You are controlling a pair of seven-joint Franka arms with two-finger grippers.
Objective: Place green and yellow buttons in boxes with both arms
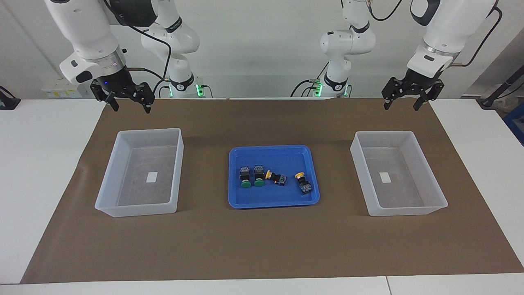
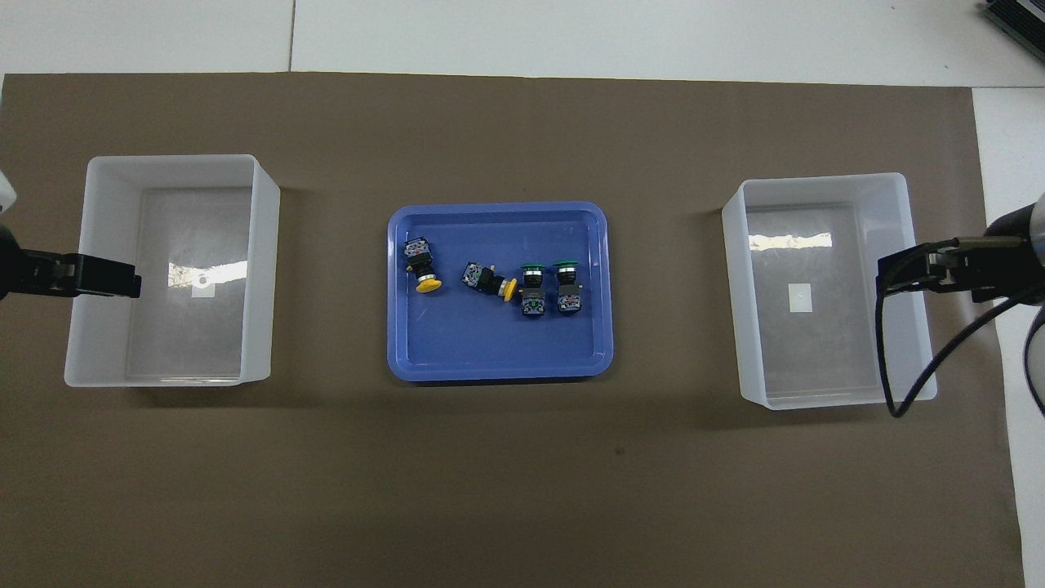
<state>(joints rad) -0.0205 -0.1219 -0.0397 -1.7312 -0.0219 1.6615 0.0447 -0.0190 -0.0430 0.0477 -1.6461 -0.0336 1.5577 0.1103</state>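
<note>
Nothing is moving yet: all four buttons, two green [image 1: 252, 183] and two yellow [image 1: 284, 177], are lying in the blue tray [image 1: 273, 203] between both empty boxes [image 1: 139, 172] [image 1: 398, 172]. Left claw [image 1: 403, 104] and right claw [image 1: 130, 105] are hanging open, seemingly gripping nothing, high above the boxes' outer ends.

Four buttons [image 1: 273, 178] lying in blue tray [image 1: 245, 203]; both translucent boxes [image 1: 141, 172] [image 1: 396, 172] flank it, empty

Blue tray [image 1: 273, 203] – green buttons [image 1: 252, 183], yellow buttons [image 1: 300, 175] – translucent white boxes [image 1: 107, 204], brown mat [image 1: 262, 246].
</note>
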